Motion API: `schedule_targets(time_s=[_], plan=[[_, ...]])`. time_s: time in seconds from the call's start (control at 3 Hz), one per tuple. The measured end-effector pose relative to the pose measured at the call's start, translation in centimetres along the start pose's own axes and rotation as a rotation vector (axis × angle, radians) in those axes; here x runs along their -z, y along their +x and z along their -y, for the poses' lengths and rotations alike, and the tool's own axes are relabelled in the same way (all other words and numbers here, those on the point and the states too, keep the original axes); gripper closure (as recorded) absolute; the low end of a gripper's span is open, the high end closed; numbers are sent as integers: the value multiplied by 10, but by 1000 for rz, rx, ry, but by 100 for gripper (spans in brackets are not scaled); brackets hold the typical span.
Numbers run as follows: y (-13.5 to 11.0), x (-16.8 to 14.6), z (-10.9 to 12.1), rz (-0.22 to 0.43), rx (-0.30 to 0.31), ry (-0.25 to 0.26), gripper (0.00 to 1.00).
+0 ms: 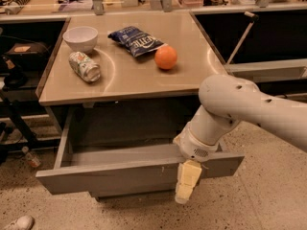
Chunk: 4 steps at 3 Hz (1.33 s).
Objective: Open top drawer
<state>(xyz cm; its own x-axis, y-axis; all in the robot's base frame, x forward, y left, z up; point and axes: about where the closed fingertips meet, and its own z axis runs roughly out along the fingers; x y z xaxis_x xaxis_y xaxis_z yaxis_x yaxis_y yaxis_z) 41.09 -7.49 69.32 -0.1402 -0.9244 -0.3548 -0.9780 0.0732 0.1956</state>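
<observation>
The top drawer (110, 176) is a wide grey metal drawer under the table top, pulled far out toward me, its long flat front facing forward and its inside bare. My gripper (186, 182) hangs from the white arm (240, 109) in front of the drawer front, right of centre, its pale yellowish fingers (187, 178) pointing down past the front's lower edge. It holds nothing that I can see.
On the table top (129, 75) stand a white bowl (80, 37), a can lying on its side (84, 66), a blue snack bag (136, 40) and an orange (166, 57). A cluttered bench runs behind. A second grey drawer-like shelf (268, 70) juts out at the right. Speckled floor below.
</observation>
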Motion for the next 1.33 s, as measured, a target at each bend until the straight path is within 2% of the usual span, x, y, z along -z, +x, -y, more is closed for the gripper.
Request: schedule_targets(time_s=[0.33,1.0,1.33], plan=[[9,-41,3,-46,-19,-68,0],[14,-44,-7,-68,-37,-97,0],[23,-41,-32,-74,-81,-107,0]])
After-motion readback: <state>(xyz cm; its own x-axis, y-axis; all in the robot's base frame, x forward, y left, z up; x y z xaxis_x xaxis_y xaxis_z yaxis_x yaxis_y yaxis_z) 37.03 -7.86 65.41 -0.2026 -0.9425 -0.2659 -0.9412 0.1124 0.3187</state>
